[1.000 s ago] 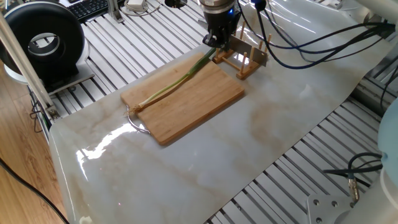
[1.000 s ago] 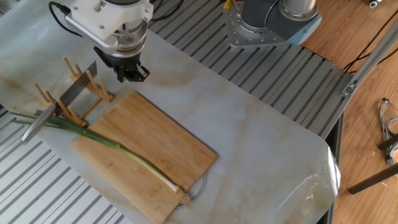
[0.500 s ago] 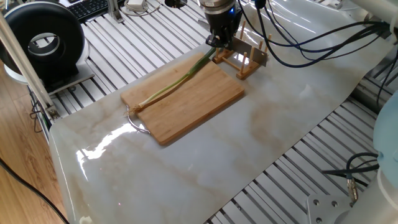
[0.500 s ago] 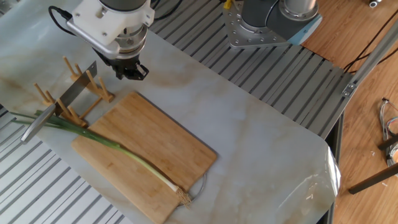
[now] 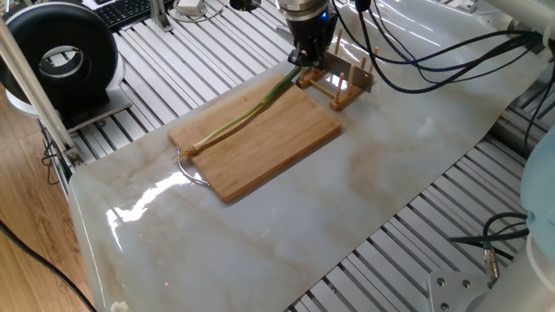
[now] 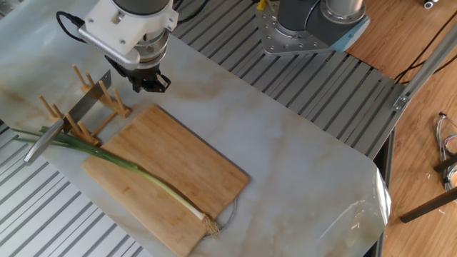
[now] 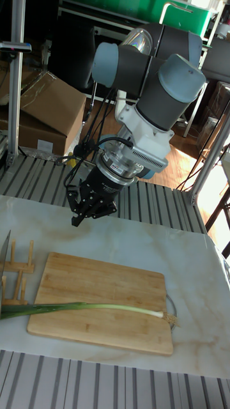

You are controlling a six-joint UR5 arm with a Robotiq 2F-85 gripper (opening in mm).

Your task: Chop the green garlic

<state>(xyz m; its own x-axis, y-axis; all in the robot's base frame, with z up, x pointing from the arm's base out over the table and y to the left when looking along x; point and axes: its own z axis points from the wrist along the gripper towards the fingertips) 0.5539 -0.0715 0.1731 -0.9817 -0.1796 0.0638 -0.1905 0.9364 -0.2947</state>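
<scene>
Jaws (image 5: pixel 301 59) hang above the far end of the wooden board (image 5: pixel 286 147) in one fixed view, close to the knife (image 5: pixel 345 71) in its wooden rack (image 5: pixel 334 87); from this side I cannot tell whether they are apart or together. The green garlic (image 5: pixel 238 121) lies on the board along its long axis, pale root end near left by the wire handle (image 5: pixel 189 171), green leaves running far right and off the board's edge toward the rack.

From the other fixed view the jaws (image 6: pixel 150 83) sit above the marbled bench (image 6: pixel 300 150), just beyond the board's far corner, with nothing between the fingers; they look close together. The stalk (image 6: pixel 136 175) runs diagonally along the board's left side: white end and root tuft at the near right corner, leaves reaching left past the board (image 6: pixel 186 171) and under the knife's handle (image 6: pixel 43 141).

In the tall fixed view the jaws (image 7: pixel 89 208) hover over the bench behind the board, empty and pointing down. The garlic (image 7: pixel 96 308) lies nearly level, roots right, leaves left beyond the board's edge.

It should be light and limp: the leaves soft and easily bruised, the pale end firmer. That firmer part, I judge, is the better place to pin or hold it, and cuts should run across its length.
</scene>
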